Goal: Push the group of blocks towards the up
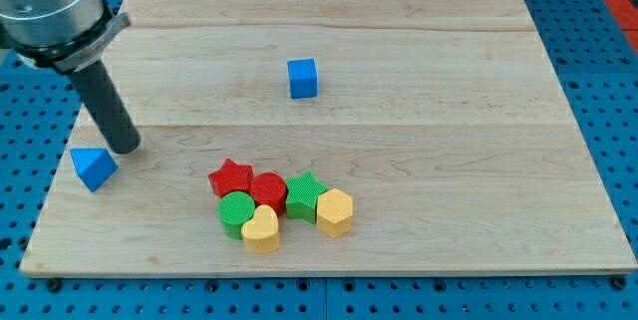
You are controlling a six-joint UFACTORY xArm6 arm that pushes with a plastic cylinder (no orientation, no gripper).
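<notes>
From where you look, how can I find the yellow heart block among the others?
Start at the wooden board and go to the cluster of six blocks near its bottom edge. The yellow heart is the lowest block there, just below the green cylinder. The other yellow block, a hexagon, sits further right.

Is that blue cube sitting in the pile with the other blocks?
No, the blue cube stands alone toward the view's top, well apart from the cluster around the red cylinder near the bottom.

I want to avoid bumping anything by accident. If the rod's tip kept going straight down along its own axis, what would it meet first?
Only the wooden board: my tip looks already on it. The blue triangular block sits just to the view's lower left, apparently apart, though depth is unclear.
</notes>
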